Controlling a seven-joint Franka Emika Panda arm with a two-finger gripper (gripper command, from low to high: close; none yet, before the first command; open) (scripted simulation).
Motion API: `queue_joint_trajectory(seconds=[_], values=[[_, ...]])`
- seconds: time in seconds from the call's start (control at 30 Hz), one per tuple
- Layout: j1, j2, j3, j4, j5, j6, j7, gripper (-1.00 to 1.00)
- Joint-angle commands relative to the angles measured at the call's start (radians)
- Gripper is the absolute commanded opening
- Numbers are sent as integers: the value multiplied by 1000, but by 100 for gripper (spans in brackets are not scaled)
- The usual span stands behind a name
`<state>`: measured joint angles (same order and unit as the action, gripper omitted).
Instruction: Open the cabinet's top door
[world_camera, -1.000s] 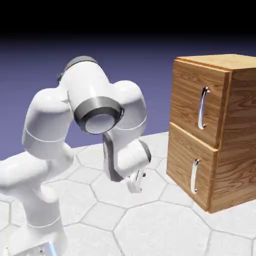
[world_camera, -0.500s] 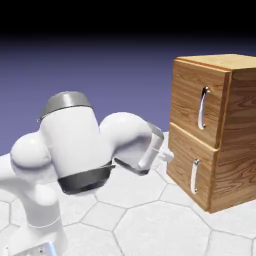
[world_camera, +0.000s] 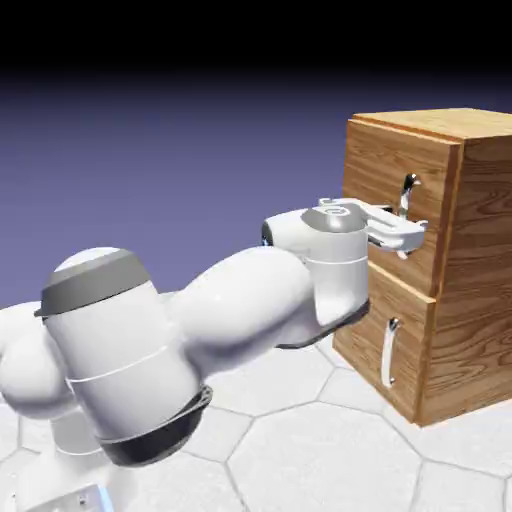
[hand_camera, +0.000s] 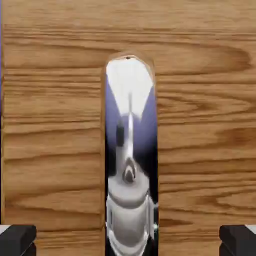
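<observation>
Step in hand: grasp on the top door's handle (hand_camera: 130, 150); gripper (world_camera: 405, 232) is level at the handle (world_camera: 406, 215) on the top door (world_camera: 385, 205) of the cabinet (world_camera: 450, 270), which sits at 3 o'clock in the exterior view.

Hand view: silver bar runs from 12 to 6 o'clock down the middle, wood grain behind; fingertips (hand_camera: 17, 239) sit at 7 and 5 o'clock, clearly apart with the bar between them; jaws part-open, straddling, no contact visible; can't call it a firm hold.

Next, by my read: finish closing on the bar, then pull away from the cabinet face along the door's swing.

Surface: white hexagon-tiled table (world_camera: 300, 450); backdrop plain blue-violet, dark toward 12 o'clock; lower door (world_camera: 375, 330) shut.
</observation>
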<state>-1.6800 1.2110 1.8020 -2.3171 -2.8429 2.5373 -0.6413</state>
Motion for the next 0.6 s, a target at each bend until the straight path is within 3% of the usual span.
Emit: queue_joint_trajectory(seconds=[0.0,0.3,0.57], values=[[-21,-6,16,-36,11,-43,5,-100],[-145,-51,178,-305,152,-435,49,-100],[-134,-97,331,-447,332,-783,96,-100]])
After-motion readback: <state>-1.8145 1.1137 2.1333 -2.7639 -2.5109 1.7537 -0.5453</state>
